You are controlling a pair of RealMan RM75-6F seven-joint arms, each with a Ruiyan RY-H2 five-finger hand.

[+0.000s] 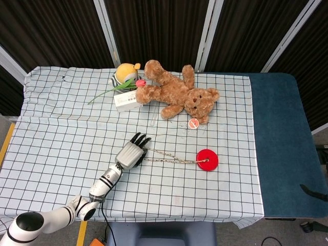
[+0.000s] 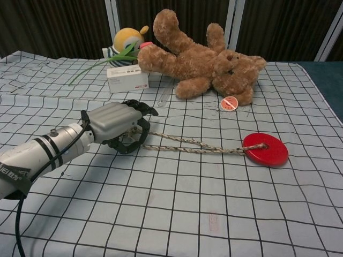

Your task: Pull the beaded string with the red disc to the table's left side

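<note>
Checked cloth covers the surface (image 1: pixel 61 148), dark curtains hang behind. Near the middle, the left hand (image 2: pixel 115 126) lies low with its fingers curled around the near end of the beaded string (image 2: pixel 193 144), gripping it there because that end gives a straight drag leftward. At the far end the red disc (image 2: pixel 266 149) lies flat, right of centre, well short of the left side. No containers show; a small white box (image 1: pixel 127 100) sits closed beside the teddy bear (image 1: pixel 177 95), contents unseen. The right hand is only partly in sight.
</note>
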